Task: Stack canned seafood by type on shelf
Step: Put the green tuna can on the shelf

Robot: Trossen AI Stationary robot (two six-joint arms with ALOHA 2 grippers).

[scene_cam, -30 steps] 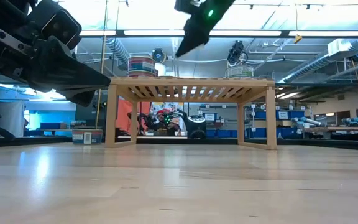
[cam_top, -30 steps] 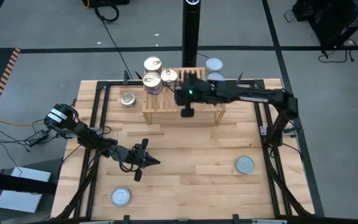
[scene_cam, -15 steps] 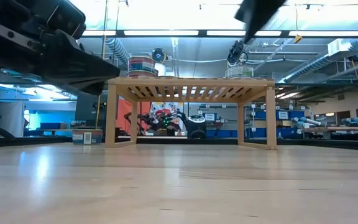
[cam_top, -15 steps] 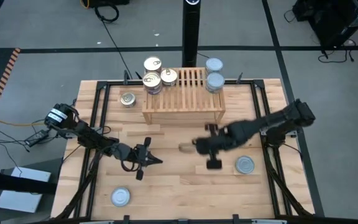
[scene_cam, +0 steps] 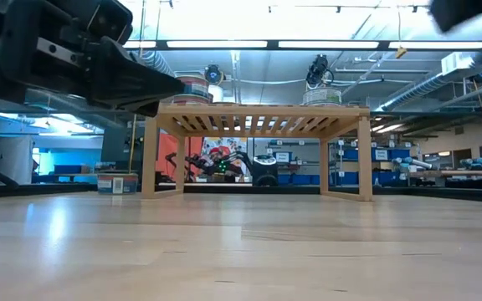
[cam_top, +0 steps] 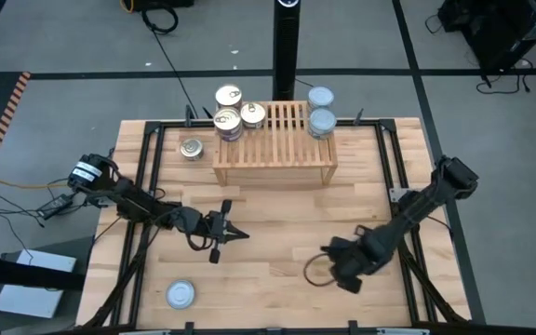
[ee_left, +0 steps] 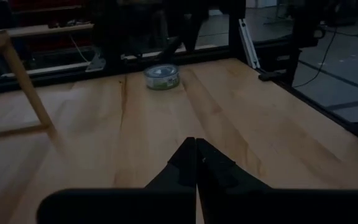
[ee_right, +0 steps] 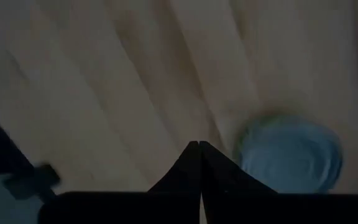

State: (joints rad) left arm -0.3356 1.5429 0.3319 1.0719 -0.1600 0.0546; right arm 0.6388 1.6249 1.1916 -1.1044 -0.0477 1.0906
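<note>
My right gripper (cam_top: pixel 342 270) sat at about five o'clock on the table (cam_top: pixel 268 279), its fingers (ee_right: pixel 199 163) pressed together with nothing between them. In the right wrist view a pale blue-lidded tin (ee_right: pixel 289 155) lay flat on the wood just beside the fingertips, blurred but round and low. From above, my arm hid that tin. The right arm ran from the gripper out toward three o'clock, to its base at the table's right edge.

My left gripper (cam_top: pixel 235 233) hung near eight o'clock, also clamped together on nothing, pointing toward the table's middle. In its wrist view, the same blue-lidded tin (ee_left: pixel 161 77) stood well ahead of the fingers, near the table's edge. The left arm stretched back toward nine o'clock, off the table's left side.

The shelf (cam_top: pixel 274 149) stood at twelve o'clock, a light-wood rack with a slatted top. At its left end I saw gold-lidded tins (cam_top: pixel 238 113) clustered together, one standing higher than the rest, and at its right end blue-silver tins (cam_top: pixel 321 112). In the low view each end showed a stack on the slats.

A loose gold tin (cam_top: pixel 191 148) sat on the table just left of the shelf, around eleven o'clock. A silver one (cam_top: pixel 180 295) lay at seven o'clock near the front edge.
</note>
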